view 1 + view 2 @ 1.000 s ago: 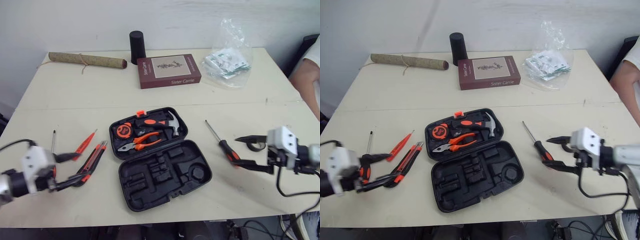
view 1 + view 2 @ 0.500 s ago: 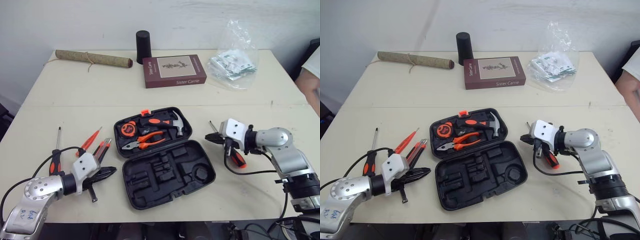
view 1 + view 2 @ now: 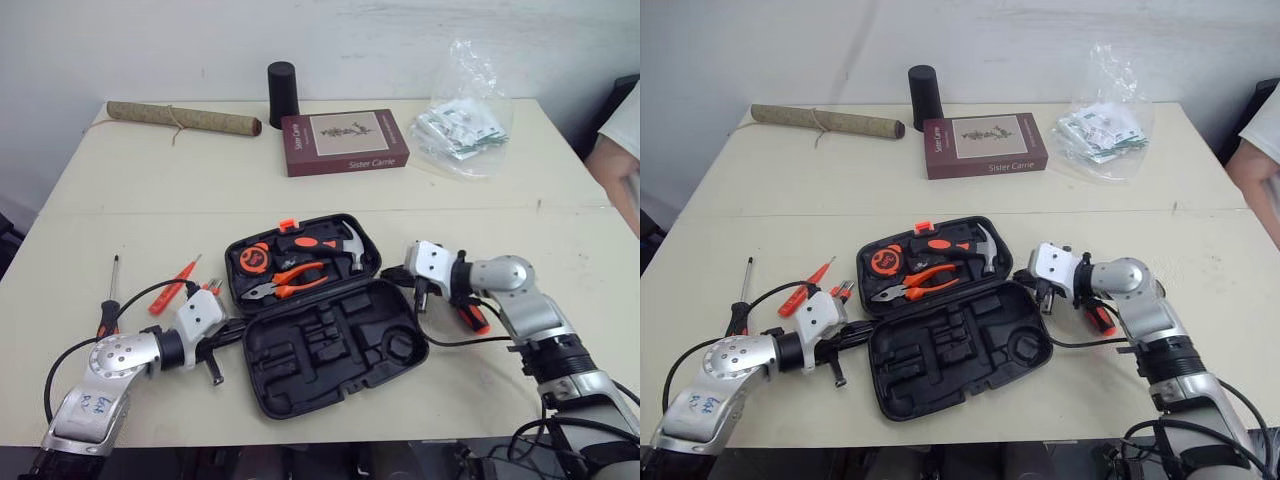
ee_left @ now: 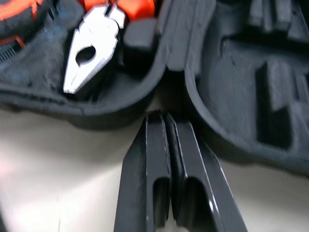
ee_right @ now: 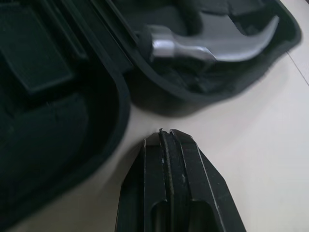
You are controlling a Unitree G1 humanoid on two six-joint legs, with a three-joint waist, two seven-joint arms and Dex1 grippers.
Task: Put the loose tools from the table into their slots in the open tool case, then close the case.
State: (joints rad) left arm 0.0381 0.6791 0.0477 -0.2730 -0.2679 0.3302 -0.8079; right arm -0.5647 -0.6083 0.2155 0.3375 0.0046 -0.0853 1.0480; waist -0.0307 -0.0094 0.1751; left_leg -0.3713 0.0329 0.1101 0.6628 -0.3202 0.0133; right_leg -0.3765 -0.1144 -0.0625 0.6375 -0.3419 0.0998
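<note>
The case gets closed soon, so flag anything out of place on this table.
Loose tools lie outside the open black plastic tool case: a black-and-orange-handled screwdriver on its right, slim orange tools and a thin screwdriver on its left. The left gripper and right gripper sit shut, empty, beside its hinge.

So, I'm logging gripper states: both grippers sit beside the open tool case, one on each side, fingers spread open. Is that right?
Not the fingers: both are shut. The left wrist view shows the left gripper closed, and the right wrist view shows the right gripper closed. Each does sit beside the open tool case, one on each side.
</note>
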